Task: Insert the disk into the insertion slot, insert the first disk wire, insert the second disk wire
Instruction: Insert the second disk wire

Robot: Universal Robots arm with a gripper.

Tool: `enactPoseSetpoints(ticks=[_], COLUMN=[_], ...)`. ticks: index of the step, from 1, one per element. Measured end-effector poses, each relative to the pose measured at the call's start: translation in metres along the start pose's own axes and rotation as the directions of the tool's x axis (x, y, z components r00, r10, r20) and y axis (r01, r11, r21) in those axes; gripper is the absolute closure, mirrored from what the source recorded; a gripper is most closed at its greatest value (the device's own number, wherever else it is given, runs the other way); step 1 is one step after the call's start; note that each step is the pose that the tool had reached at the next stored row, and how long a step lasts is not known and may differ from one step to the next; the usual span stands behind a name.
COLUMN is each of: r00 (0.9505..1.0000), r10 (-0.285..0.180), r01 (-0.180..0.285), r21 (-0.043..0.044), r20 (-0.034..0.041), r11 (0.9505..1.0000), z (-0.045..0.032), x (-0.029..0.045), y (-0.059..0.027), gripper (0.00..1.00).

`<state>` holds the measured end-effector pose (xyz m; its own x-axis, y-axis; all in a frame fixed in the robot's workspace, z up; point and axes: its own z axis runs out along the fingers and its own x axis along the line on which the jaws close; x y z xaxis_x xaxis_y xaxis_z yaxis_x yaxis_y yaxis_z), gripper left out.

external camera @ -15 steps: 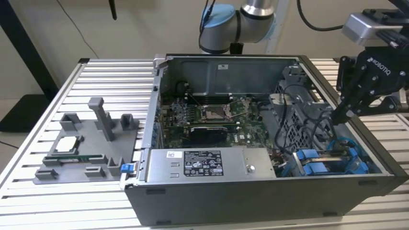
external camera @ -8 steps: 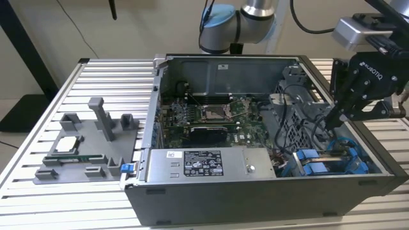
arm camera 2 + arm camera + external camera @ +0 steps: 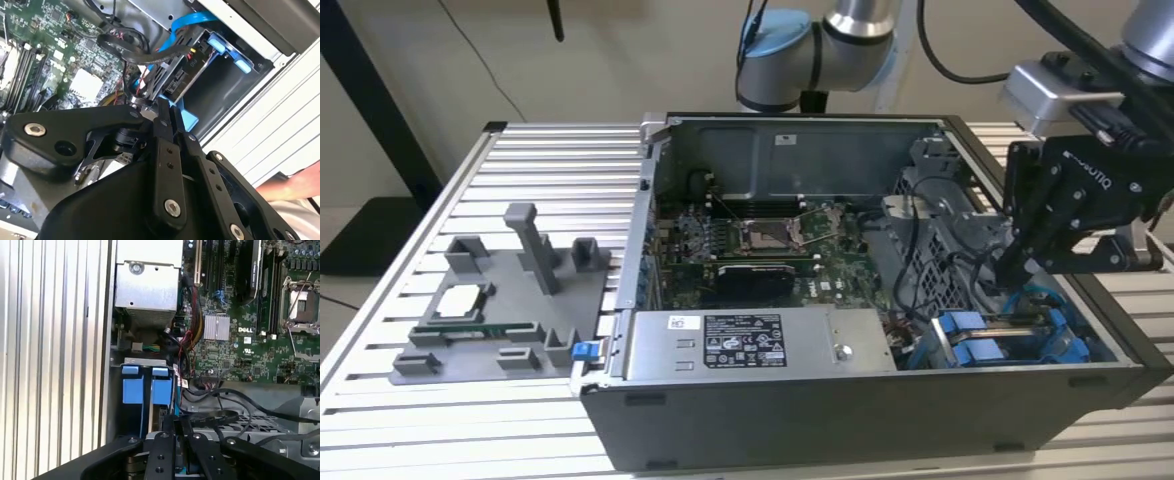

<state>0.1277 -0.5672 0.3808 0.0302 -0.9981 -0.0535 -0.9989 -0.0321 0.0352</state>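
With jaws pinched together on what looks like a thin black wire, the gripper (image 3: 165, 112) hangs over the disk (image 3: 182, 75) seated in the blue-edged insertion slot (image 3: 1014, 340), inside the open computer case (image 3: 854, 410) on the table (image 3: 520, 160).

Soft, even overhead light — the ribbed aluminium bench (image 3: 400, 300) glares pale in the exterior view, while the computer case (image 3: 854, 410) interior sits dim. In both wrist views the black gripper (image 3: 167, 112) looms fairly sharp — the bench slats wash out white.
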Motion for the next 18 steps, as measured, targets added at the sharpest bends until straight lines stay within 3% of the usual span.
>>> enactPoseSetpoints(ticks=[3, 5, 13, 18], r00=[1.0000, 1.0000, 0.9990, 0.9983], r10=[-0.001, -0.001, 0.008, 0.007], r01=[0.001, 0.001, -0.010, -0.011], r21=[0.0171, 0.0250, 0.0372, 0.0568], r20=[0.0031, 0.0095, 0.0428, 0.0580], r11=[0.9999, 0.9997, 0.9993, 0.9983], z=[0.0026, 0.0039, 0.0102, 0.0129], x=[0.0020, 0.0024, 0.0036, 0.0042], y=[0.0025, 0.0032, 0.0031, 0.0030], gripper=[1.00, 1.00, 1.00, 1.00])
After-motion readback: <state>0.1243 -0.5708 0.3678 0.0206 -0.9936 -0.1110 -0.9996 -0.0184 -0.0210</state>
